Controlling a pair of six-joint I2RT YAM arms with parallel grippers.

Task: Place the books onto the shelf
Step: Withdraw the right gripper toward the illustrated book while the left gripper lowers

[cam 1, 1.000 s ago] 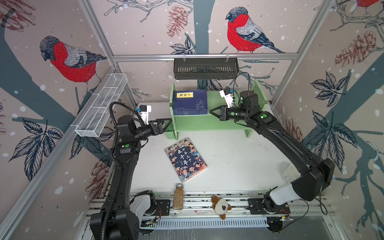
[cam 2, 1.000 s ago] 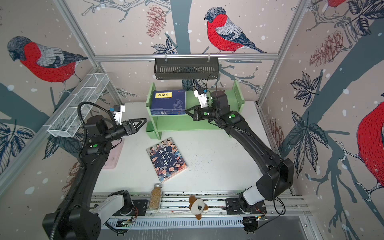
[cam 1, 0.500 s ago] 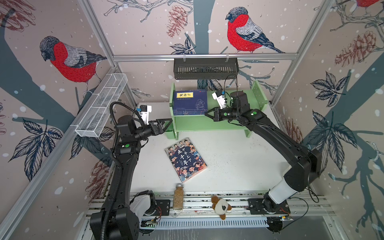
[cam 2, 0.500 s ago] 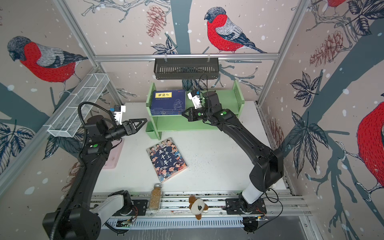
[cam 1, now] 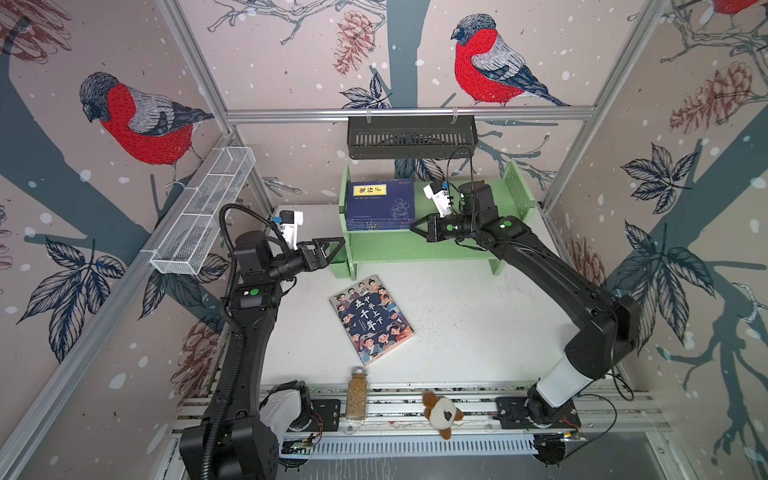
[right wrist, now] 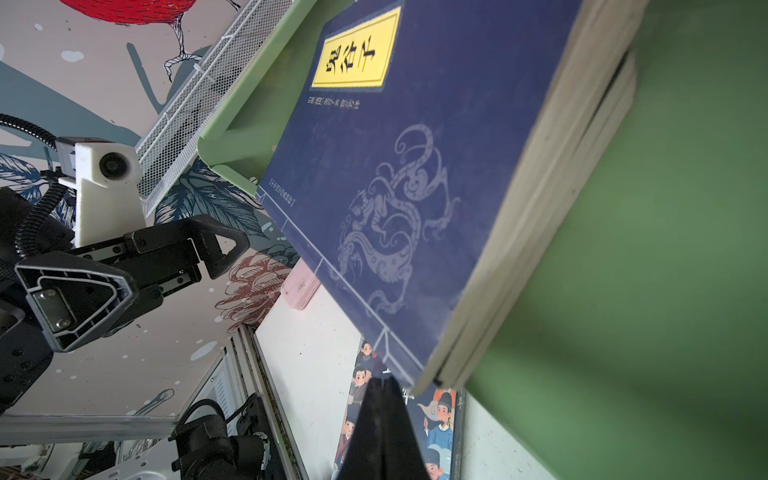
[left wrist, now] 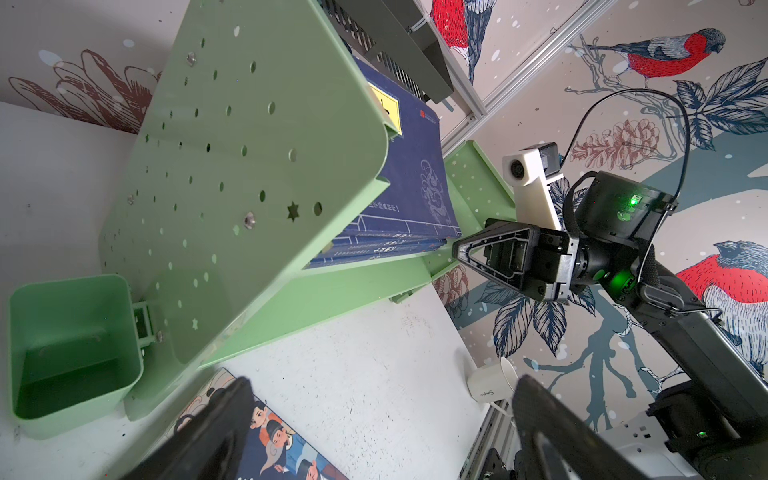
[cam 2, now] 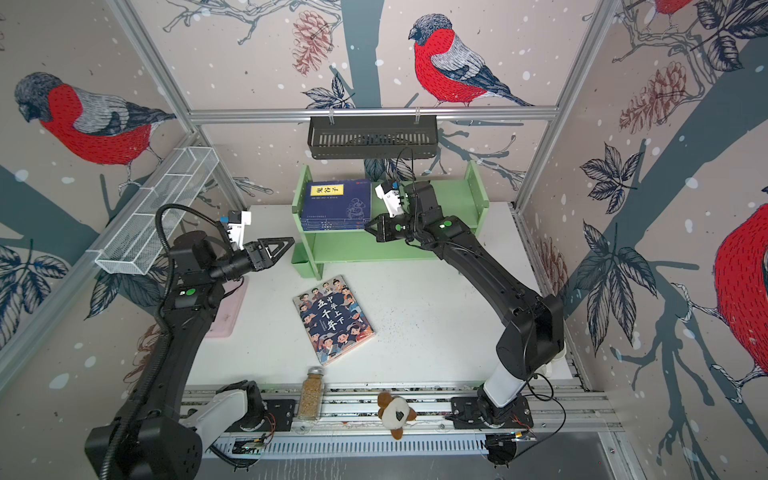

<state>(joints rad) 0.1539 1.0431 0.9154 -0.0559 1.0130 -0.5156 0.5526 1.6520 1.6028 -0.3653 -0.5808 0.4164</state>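
Several navy books [cam 1: 381, 203] — stacked, on shelf [cam 1: 415, 254]

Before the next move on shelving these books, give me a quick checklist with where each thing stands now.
1. Navy books on the shelf: ok, stacked flat on its upper board.
2. Cartoon book shelved: not ok, lying flat on the table.
3. Left fingers free: ok, open, empty, beside the shelf's side panel.
4. Right fingers free: ok, shut on nothing, tips at the stack's edge.
5. Right fingers clear of the stack: cannot tell.
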